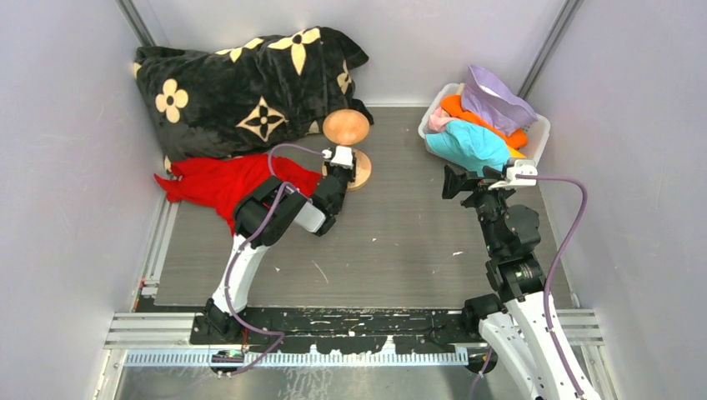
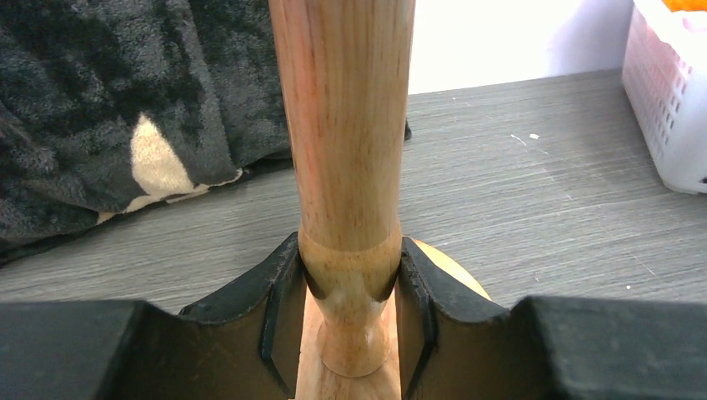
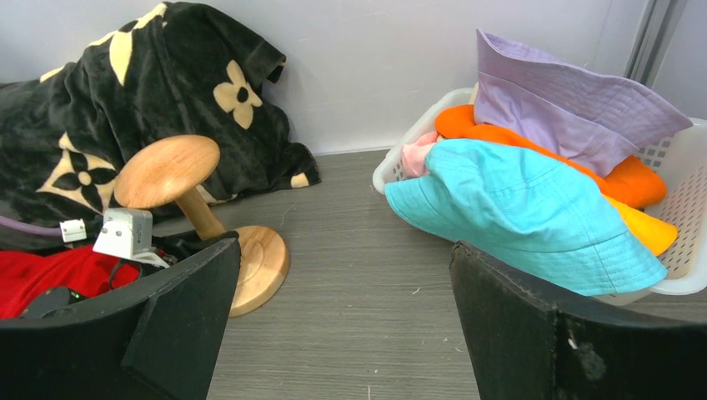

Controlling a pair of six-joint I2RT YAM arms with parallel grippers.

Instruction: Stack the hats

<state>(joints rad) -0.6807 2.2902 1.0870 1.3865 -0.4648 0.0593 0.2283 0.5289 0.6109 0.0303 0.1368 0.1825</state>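
Observation:
Several hats lie piled in a white basket (image 1: 539,133) at the back right: teal (image 1: 471,143) in front, lavender (image 1: 496,100) on top, orange (image 1: 467,112), pink (image 1: 437,122) and a yellow edge (image 1: 516,152). The right wrist view shows the teal (image 3: 525,208), lavender (image 3: 567,108), orange (image 3: 500,137), pink (image 3: 415,154) and yellow (image 3: 646,229) hats. A bit of beige cloth shows behind the orange hat. My right gripper (image 1: 456,181) is open and empty, just in front of the teal hat, and shows in its wrist view (image 3: 346,250). My left gripper (image 1: 342,171) is shut on the stem (image 2: 346,125) of a wooden hat stand (image 1: 346,127), near its base.
A black plush blanket with cream flowers (image 1: 242,83) lies at the back left, with a red cloth (image 1: 221,179) in front of it under the left arm. The stand's round base (image 3: 254,267) rests on the grey table. Walls close in the left, back and right sides.

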